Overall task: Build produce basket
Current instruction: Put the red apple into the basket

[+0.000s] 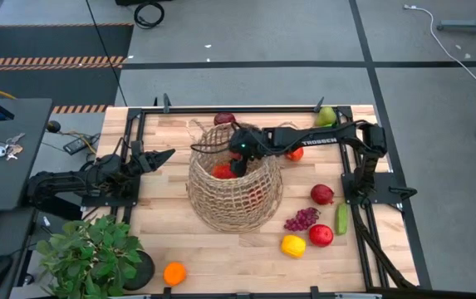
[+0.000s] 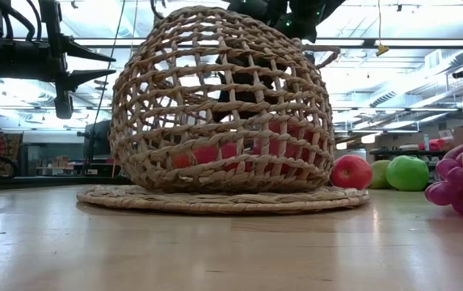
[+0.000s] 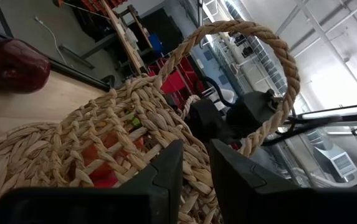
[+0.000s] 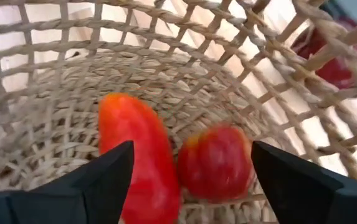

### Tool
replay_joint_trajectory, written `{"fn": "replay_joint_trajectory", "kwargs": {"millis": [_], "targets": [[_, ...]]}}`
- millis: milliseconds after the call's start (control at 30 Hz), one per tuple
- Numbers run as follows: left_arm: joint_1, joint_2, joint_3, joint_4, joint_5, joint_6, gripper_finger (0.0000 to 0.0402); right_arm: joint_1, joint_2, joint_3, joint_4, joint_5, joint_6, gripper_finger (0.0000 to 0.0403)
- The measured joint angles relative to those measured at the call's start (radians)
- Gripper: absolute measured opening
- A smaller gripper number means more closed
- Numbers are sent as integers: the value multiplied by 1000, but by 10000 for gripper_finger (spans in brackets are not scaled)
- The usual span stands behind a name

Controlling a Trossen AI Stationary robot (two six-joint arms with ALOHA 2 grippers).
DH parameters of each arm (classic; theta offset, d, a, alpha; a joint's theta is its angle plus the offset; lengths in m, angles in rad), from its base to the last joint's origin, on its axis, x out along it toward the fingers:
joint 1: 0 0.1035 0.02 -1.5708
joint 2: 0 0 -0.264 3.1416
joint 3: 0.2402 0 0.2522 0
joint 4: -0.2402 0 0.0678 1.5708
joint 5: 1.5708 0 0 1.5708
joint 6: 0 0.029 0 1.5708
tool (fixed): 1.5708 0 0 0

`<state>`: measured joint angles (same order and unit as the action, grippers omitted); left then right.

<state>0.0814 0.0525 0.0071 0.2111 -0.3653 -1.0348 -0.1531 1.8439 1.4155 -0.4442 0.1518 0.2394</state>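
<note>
The tan wicker basket (image 1: 233, 187) stands mid-table on a flat woven disc (image 2: 223, 200). My right gripper (image 4: 190, 168) reaches down through the basket's mouth from the right (image 1: 236, 164). It is open and hovers over a red pepper (image 4: 134, 155) and a red apple (image 4: 215, 163), which lie on the basket's bottom. My left gripper (image 1: 169, 154) waits level just left of the basket, fingers a narrow gap apart (image 3: 197, 155), facing a loop handle (image 3: 278, 56). More produce lies on the table around the basket.
Right of the basket lie a red apple (image 1: 322, 194), purple grapes (image 1: 301, 219), a cucumber (image 1: 341, 218), another red apple (image 1: 321, 235) and a yellow bell pepper (image 1: 292, 246). A green pear (image 1: 326, 115) and a dark apple (image 1: 224, 119) sit at the far edge. An orange (image 1: 174, 273) and a potted plant (image 1: 96, 257) are near left.
</note>
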Motion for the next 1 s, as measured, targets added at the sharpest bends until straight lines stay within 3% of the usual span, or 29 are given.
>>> {"fn": "replay_joint_trajectory", "kwargs": {"millis": [267,600,867,1000], "targets": [[0,0,0,0,0,0,90,-12,0,30,-1,-15,-17,361],[0,0,0,0,0,0,91,-14,0,215,2,-10,-144,360],[0,0,0,0,0,0,90,-33,0,359,-39,134,-214,360],[0,0,0,0,0,0,90,-60,0,446,-153,220,-143,359]]}}
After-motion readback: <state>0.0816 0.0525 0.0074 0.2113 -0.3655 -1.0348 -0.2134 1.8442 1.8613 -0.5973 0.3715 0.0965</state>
